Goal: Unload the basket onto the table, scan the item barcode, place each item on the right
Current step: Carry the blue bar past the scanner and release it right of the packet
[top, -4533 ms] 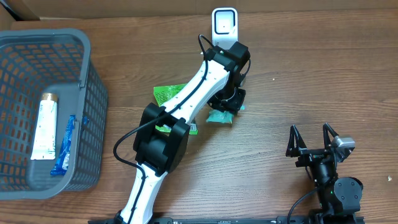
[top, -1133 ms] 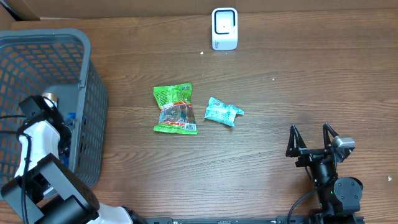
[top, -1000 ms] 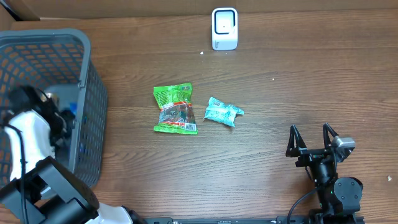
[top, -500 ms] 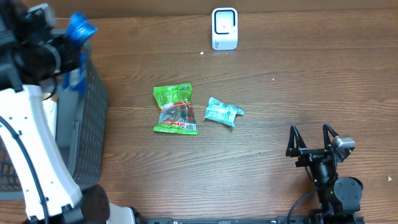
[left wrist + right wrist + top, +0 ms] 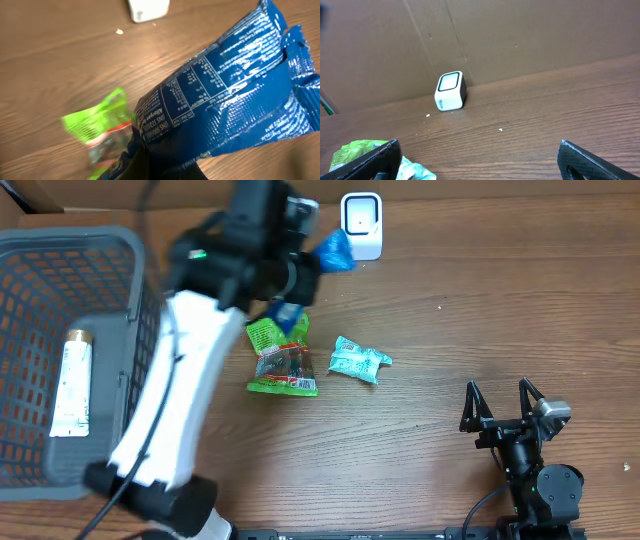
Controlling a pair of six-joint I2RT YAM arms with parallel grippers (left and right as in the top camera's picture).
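**Left pincer [image 5: 314,262] brings blue packet over the worktop**

At far left, a grey basket [image 5: 150,330] holds a white tube [image 5: 70,380]. Beside it the left arm, blurred in the overhead view, reaches across the worktop [image 5: 450,300] with its pincer clenched on the middle of a crinkled blue packet [image 5: 336,250]. The packet hangs in the air just left of the white scanner [image 5: 361,225] at the back edge. Below it lie a green packet [image 5: 280,365] and a teal packet [image 5: 358,361], side by side but apart. At far right the right pincer [image 5: 497,388] rests with its jaws spread wide, grasping nothing.

The wrist view shows small print on the blue film, but no barcode can be made out. The scan may fail if the code sits in a crease or faces away from the scanner's window. Gripped by the middle, the slick film could also slip free. An arm swinging this close could knock the small scanner askew.
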